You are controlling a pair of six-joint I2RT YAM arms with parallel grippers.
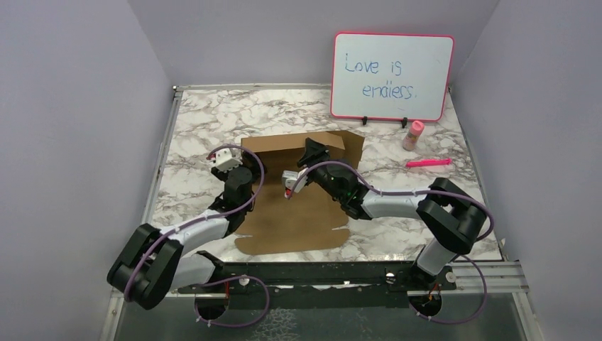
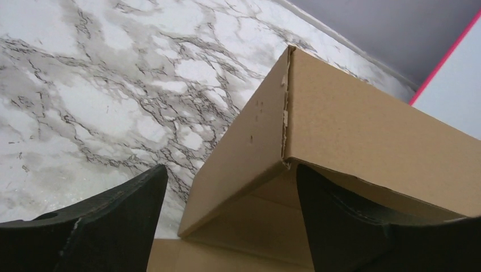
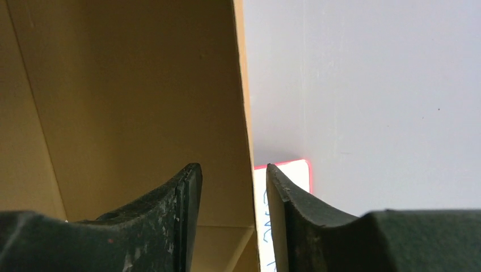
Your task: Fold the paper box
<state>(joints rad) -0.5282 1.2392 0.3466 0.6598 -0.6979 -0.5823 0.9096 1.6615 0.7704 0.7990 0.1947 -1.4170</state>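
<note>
Squaring the plain brown corrugated cardboard paper box (image 1: 284,227) required upright walls; left fingers (image 2: 113,226) stood open astride one corner, right fingers (image 3: 164,226) parted loosely around a wall edge.

The paper box (image 1: 284,222) is plain brown corrugated cardboard, partly folded. Its broad panel lies flat on the counter (image 1: 206,121), reaching back under both tools, and its far wall stands upright. One upright corner, its crease frayed, rises between the spread fingers of the left tool (image 2: 230,175). A wall's thin edge stands within the right tool (image 3: 233,170), seemingly touching neither finger.
</note>
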